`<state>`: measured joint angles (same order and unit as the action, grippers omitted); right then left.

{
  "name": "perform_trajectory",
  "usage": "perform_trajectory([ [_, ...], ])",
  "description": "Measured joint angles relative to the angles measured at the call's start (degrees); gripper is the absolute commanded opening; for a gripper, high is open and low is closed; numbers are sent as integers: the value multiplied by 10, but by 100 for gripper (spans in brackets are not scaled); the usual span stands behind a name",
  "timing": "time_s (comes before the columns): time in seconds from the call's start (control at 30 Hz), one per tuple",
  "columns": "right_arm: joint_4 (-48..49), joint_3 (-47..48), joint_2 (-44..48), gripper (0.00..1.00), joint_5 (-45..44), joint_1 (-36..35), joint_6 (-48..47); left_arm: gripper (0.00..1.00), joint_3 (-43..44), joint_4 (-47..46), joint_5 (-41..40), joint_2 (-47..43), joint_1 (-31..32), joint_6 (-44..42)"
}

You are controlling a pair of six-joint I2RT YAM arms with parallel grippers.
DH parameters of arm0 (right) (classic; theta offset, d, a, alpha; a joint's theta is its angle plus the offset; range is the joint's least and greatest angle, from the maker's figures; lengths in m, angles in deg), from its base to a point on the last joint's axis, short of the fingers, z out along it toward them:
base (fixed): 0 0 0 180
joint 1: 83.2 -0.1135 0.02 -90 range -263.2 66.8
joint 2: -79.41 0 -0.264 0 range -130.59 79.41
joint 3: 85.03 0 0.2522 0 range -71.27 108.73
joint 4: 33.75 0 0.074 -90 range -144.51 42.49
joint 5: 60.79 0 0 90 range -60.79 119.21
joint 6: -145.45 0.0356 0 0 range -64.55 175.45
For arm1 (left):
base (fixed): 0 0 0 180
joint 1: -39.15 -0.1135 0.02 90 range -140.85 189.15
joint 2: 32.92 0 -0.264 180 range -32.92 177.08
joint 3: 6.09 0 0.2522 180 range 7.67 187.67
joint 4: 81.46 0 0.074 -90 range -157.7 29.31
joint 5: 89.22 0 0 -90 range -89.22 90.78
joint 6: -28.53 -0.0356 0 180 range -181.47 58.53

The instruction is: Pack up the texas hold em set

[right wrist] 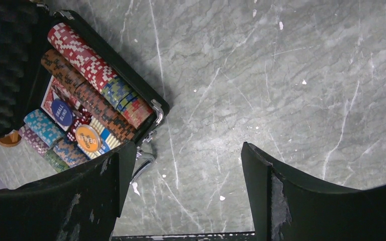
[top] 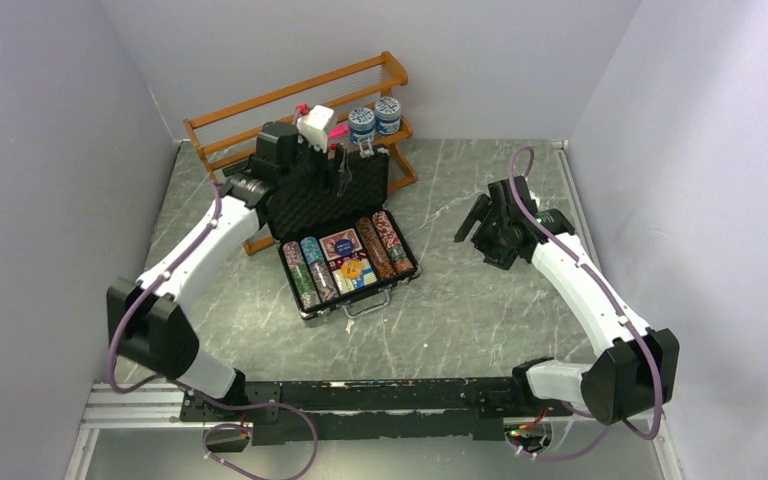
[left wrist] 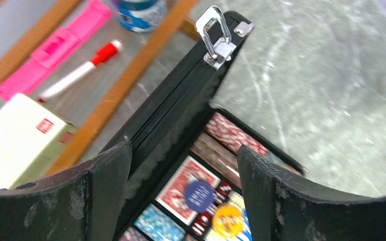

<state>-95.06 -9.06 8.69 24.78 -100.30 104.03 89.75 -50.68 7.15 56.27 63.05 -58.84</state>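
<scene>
The black briefcase (top: 309, 306) lies open mid-table, its foam-lined lid (top: 332, 198) standing upright. Inside are rows of poker chips (top: 385, 243), a red card deck (left wrist: 182, 186), red dice (left wrist: 224, 189), a blue disc (left wrist: 199, 196) and an orange dealer disc (right wrist: 88, 138). My left gripper (left wrist: 183, 148) is open at the lid's top edge (left wrist: 181, 98); that edge runs between the fingers, close to the left one, below a metal latch (left wrist: 216, 37). My right gripper (right wrist: 186, 145) is open over bare table, right of the case and near its metal handle (right wrist: 143, 161).
An orange wooden rack (top: 260, 105) stands behind the case with two blue-and-white jars (top: 375, 118), a cream box (left wrist: 20, 135), a pink item (left wrist: 55, 47) and a red-capped marker (left wrist: 80, 70). Grey walls enclose three sides of the marbled table (top: 480, 300).
</scene>
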Motion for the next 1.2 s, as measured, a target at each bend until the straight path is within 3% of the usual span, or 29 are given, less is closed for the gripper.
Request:
perform_trajectory([
  [0.37,8,35,-71,77,22,1,-3,81,-184,-11,147,-170,26,73],
  [0.53,20,43,-106,75,44,1,-5,82,-248,-10,270,-207,25,70],
  [0.67,26,43,-113,75,50,1,-2,84,-273,-10,325,-221,22,69],
  [0.8,34,40,-113,70,56,1,1,85,-277,-13,326,-224,21,69],
  [0.93,78,5,-104,65,96,1,-7,78,-277,-19,291,-210,21,73],
  [1.1,195,-116,-49,70,191,-6,-7,78,-300,-46,222,-145,21,95],
  [1.2,226,-143,-43,72,216,-28,-8,78,-332,-58,183,-113,23,118],
])
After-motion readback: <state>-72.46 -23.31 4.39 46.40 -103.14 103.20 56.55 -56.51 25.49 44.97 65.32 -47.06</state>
